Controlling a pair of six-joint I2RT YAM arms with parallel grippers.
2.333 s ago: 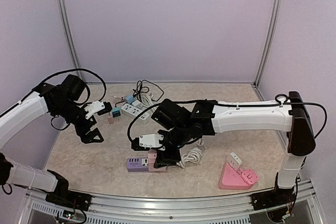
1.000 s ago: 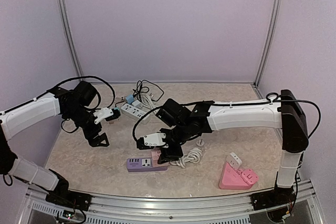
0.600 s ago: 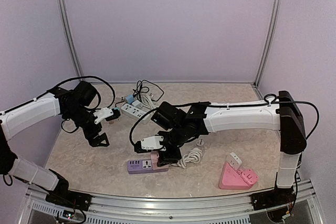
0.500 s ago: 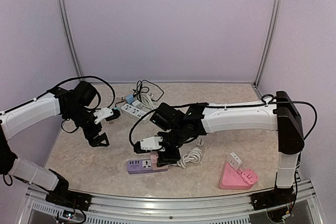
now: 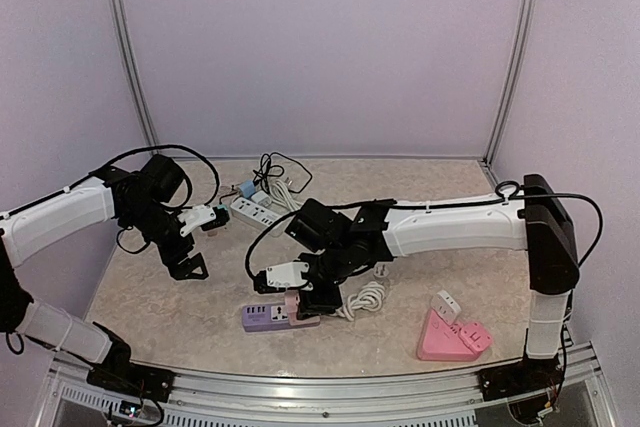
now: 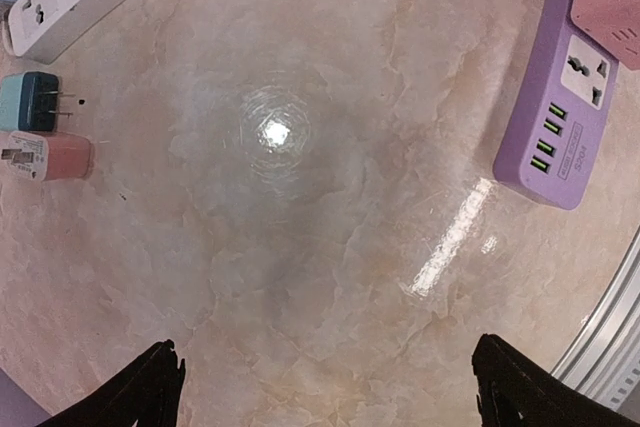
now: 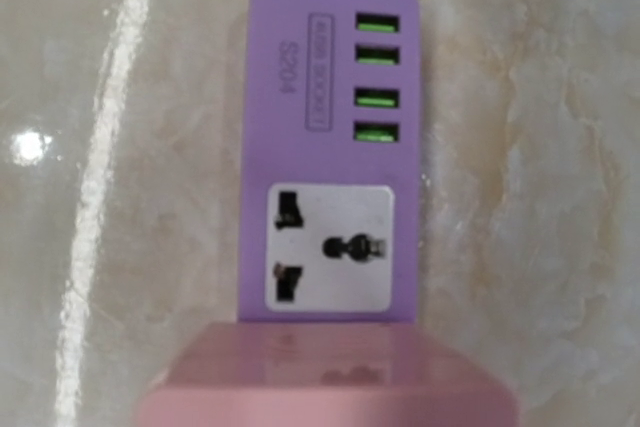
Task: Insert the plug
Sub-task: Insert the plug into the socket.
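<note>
A purple power strip (image 5: 262,315) with green USB ports lies near the table's front edge. My right gripper (image 5: 312,296) is shut on a pink plug (image 5: 292,302) and holds it at the strip's right end. In the right wrist view the pink plug (image 7: 330,377) fills the bottom, just below the strip's white socket (image 7: 330,247), and hides my fingers. The purple power strip (image 6: 560,107) and pink plug (image 6: 612,2) also show in the left wrist view. My left gripper (image 5: 185,265) hovers open over bare table at the left, holding nothing.
A white power strip (image 5: 252,209) and black cables (image 5: 275,169) lie at the back. A teal adapter (image 6: 30,102) and a pink adapter (image 6: 50,157) sit beside them. A coiled white cord (image 5: 365,297) and a pink triangular socket block (image 5: 452,337) lie at the right.
The right arm has shifted slightly left and down with the pink plug, closer over the purple strip. The left arm moved inward earlier and has held still for the last second.
</note>
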